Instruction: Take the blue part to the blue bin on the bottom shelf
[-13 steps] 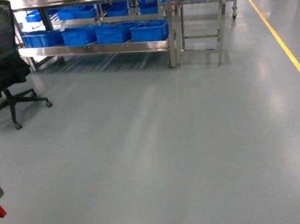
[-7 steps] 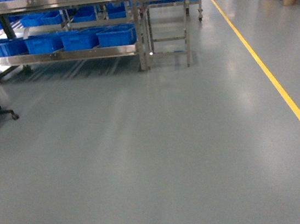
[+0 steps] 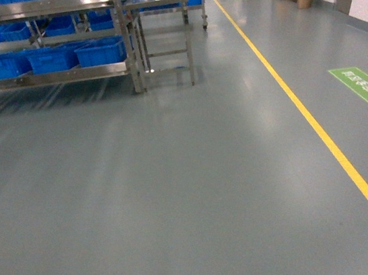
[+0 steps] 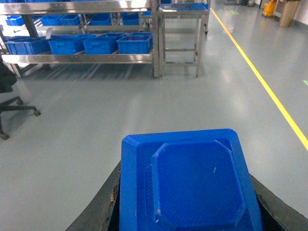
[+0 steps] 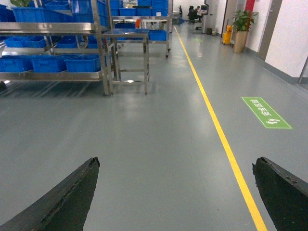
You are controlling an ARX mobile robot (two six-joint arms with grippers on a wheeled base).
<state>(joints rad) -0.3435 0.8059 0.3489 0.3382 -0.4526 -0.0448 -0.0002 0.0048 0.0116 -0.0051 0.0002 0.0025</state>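
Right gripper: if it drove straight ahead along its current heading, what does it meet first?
Probably nothing nearby. The right gripper is open and empty, pointing over bare grey floor between the steel rack and the yellow line. Depth beyond is unclear.

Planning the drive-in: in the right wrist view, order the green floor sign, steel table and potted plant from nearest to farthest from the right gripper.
1. Green floor sign: on the floor, right of the yellow line, nearest the right gripper.
2. Steel table: left of the line, beside the rack.
3. Potted plant: far right, by the wall.
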